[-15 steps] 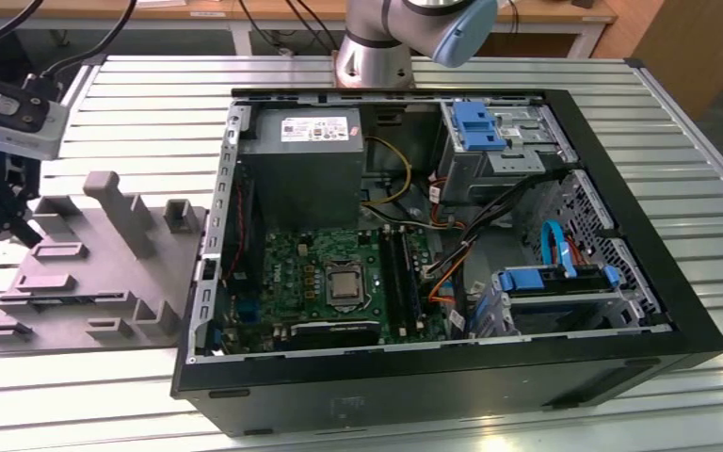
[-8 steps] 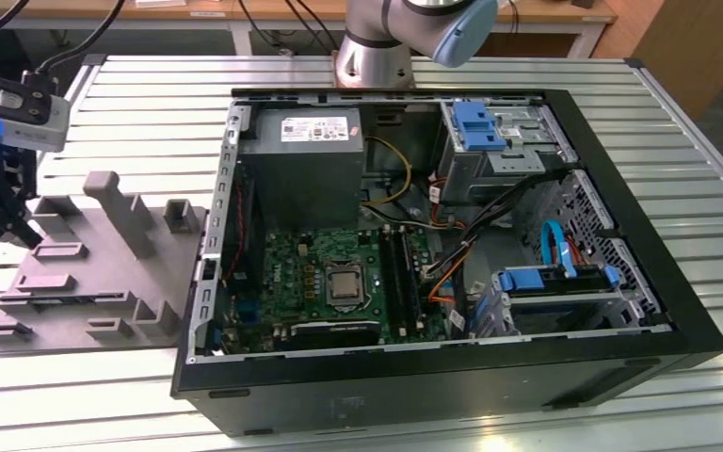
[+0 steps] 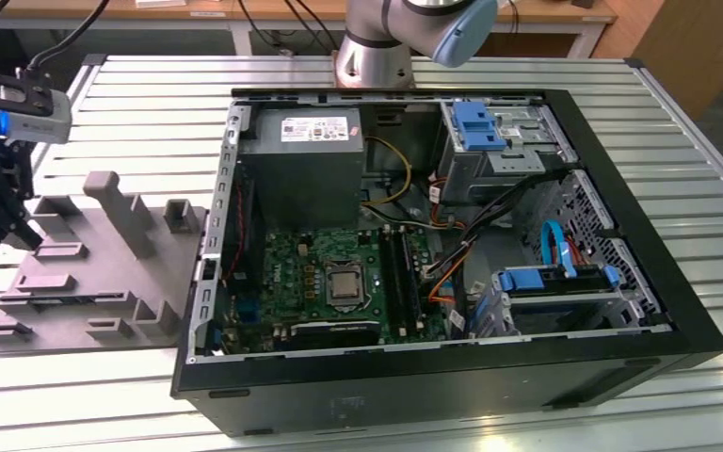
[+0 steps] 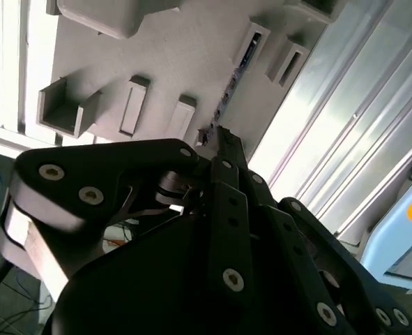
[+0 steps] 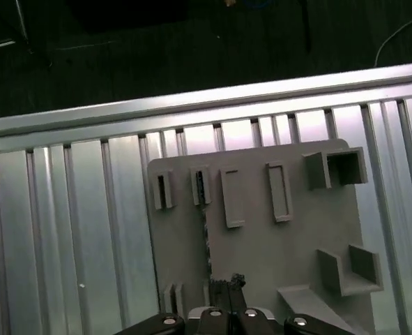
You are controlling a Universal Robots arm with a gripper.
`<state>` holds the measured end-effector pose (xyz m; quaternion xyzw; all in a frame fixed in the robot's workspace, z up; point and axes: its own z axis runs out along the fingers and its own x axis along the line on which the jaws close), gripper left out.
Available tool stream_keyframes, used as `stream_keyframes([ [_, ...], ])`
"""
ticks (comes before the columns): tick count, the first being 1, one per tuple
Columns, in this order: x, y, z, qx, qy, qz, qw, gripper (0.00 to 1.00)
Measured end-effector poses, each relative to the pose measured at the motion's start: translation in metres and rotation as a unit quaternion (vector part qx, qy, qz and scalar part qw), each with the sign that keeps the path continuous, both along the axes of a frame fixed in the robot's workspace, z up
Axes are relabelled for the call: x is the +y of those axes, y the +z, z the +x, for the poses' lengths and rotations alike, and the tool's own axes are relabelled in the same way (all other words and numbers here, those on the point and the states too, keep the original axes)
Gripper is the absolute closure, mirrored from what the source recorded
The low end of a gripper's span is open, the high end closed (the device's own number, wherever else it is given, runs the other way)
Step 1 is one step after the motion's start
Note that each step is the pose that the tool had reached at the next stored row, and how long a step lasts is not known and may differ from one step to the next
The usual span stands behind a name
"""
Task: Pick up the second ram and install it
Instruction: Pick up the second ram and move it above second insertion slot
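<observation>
The second ram (image 5: 206, 237) is a thin dark stick standing on its edge in a groove of the grey holder block (image 5: 275, 251), and it appears in both wrist views (image 4: 228, 94). My gripper (image 5: 228, 285) hangs just above the block, close to the nearer end of the stick and slightly to one side of it. Its black fingers (image 4: 222, 139) look pressed together with nothing between them. In the exterior view the gripper (image 3: 16, 231) is at the far left, over the holder block (image 3: 98, 273). The green board (image 3: 298, 268) with its long black slots (image 3: 399, 273) lies inside the open case.
The open black computer case (image 3: 663, 320) fills the middle and right of the exterior view, with a power supply (image 3: 305, 151), blue drive bays (image 3: 481, 127) and loose cables. Everything rests on a ribbed metal table (image 3: 148, 104). The arm's base (image 3: 375, 56) stands behind the case.
</observation>
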<state>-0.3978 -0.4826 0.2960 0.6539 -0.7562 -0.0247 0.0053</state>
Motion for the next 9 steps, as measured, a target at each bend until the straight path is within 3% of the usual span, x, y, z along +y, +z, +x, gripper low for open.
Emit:
stream_keyframes([
  [4,0.0000,-0.0011,0.0000,0.0000,0.036,0.0000,0.9993,0.89],
  [9,0.0000,-0.0021,-0.0001,0.0001,0.073,-0.0001,0.9973,0.89],
])
